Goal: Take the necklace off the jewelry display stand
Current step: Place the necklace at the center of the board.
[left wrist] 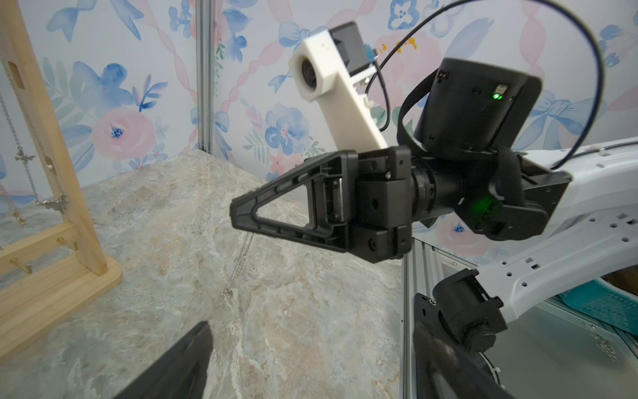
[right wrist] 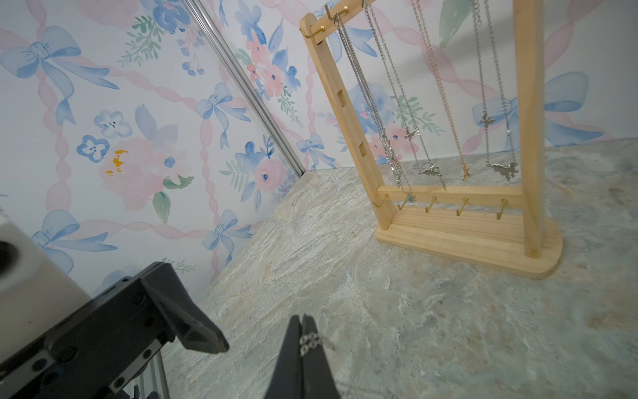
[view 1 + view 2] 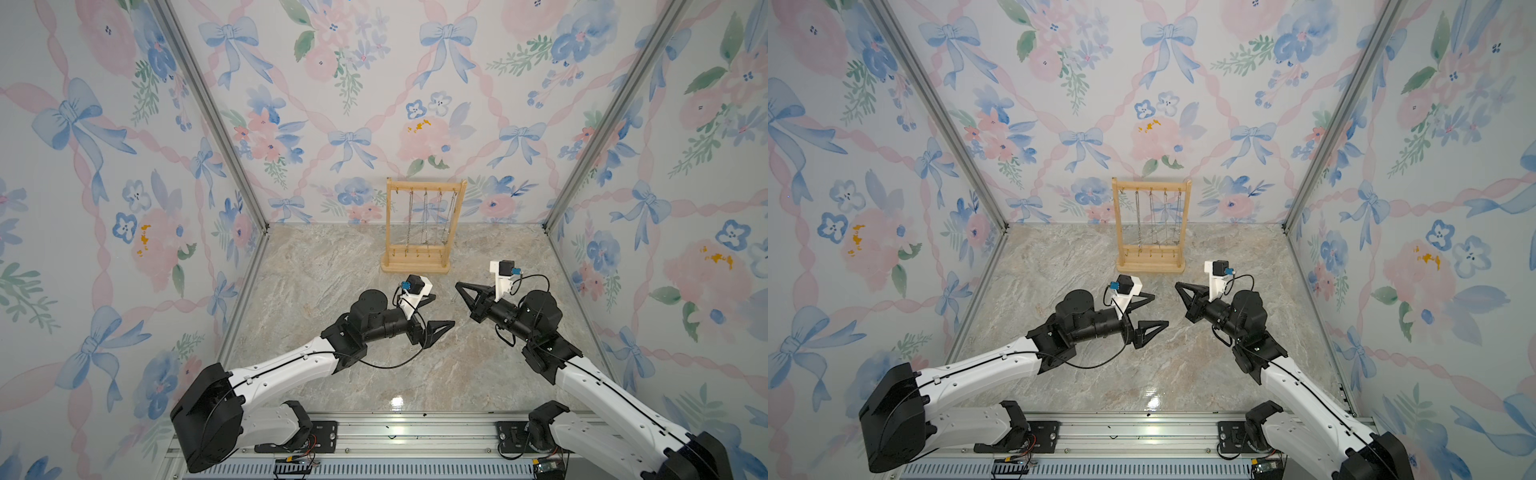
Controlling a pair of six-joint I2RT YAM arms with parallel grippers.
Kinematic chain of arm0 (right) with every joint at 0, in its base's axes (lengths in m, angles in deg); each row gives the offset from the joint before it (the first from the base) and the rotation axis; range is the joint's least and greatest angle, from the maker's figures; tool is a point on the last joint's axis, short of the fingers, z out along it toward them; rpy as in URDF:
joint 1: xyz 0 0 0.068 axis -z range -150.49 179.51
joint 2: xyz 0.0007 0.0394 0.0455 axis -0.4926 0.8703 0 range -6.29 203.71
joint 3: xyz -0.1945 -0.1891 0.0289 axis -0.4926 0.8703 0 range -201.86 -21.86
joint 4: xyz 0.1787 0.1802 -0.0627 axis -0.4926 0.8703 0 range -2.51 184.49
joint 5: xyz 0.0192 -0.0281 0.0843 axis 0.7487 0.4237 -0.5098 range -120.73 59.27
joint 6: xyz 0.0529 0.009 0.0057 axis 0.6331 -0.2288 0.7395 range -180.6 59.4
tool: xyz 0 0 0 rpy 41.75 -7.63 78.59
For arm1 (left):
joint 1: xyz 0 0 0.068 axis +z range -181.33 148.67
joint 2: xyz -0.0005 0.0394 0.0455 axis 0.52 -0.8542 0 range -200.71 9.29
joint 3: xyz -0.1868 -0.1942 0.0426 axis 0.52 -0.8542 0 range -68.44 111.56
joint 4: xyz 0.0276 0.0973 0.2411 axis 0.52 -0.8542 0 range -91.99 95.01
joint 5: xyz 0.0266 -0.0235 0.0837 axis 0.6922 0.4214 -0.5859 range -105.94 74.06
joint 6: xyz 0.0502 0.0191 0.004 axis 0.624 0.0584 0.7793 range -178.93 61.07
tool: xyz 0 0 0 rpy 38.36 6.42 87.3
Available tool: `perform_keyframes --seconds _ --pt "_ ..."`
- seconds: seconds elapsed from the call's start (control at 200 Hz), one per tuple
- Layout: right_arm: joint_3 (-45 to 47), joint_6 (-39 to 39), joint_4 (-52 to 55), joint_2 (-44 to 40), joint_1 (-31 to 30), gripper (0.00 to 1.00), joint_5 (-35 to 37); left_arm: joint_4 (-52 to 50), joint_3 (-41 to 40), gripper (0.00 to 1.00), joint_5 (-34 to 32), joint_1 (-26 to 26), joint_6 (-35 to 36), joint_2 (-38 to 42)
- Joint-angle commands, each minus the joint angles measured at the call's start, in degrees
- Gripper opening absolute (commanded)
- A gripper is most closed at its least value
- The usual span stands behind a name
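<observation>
Right fingers (image 2: 291, 361) pinch the necklace (image 2: 310, 341), clear of the stand (image 2: 466, 247); left fingers (image 3: 437, 328) gape empty. The thin links could slip free or drag along the table (image 2: 379, 311).

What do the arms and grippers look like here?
The left arm and right arm have white shells and black joints. The left gripper and right gripper have black triangular cut-out fingers. White camera mounts and looping black cables sit at the wrists.
</observation>
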Motion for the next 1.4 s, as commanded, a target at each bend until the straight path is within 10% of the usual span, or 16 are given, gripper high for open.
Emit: perform_keyframes --seconds 0.0,0.84,1.395 --pt "0.8 1.4 -5.5 0.7 0.3 0.0 0.8 7.5 -1.5 0.9 4.3 2.9 2.8 -3.1" --pt "-0.5 -0.7 -2.7 3.1 -1.3 0.0 0.3 14.7 10.1 0.85 19.5 9.5 4.8 -23.1" --pt "-0.7 -0.9 -2.3 3.6 -1.4 0.0 0.2 10.9 16.5 0.46 25.8 9.5 5.2 -29.2"
